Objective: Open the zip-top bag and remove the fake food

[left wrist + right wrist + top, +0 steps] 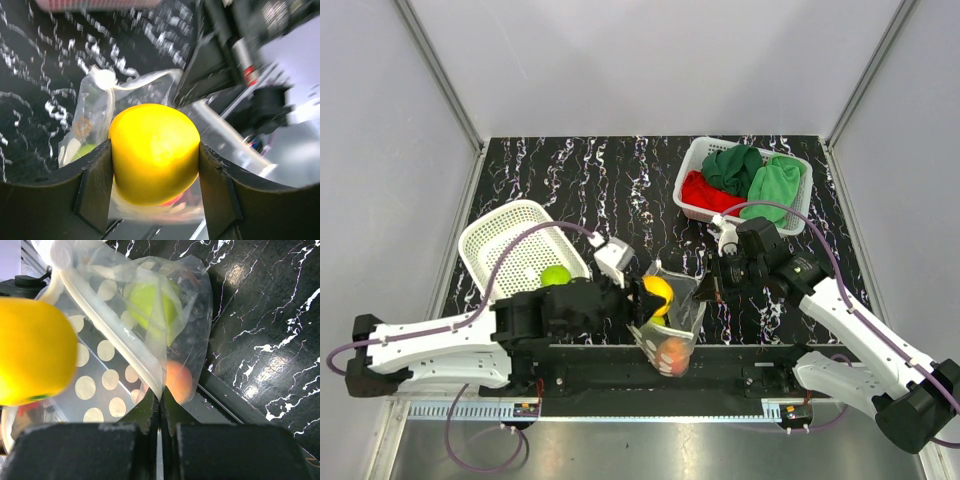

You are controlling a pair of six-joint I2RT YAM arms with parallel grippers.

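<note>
My left gripper (651, 297) is shut on the yellow lemon-like fruit (154, 151), holding it just above the mouth of the zip-top bag (682, 318). The bag is clear with white dots and hangs upright near the table's front edge. My right gripper (161, 399) is shut on the bag's rim (125, 340) and holds that side up. Inside the bag lie a green pear (152, 302) and an orange-pink peach (179, 381). In the top view the peach (673, 352) shows at the bag's bottom.
A white perforated basket (495, 235) at the left holds a green apple (556, 275). A second white basket (692, 178) at the back right holds red and green cloths (760, 180). A black rail (610, 362) runs along the near edge.
</note>
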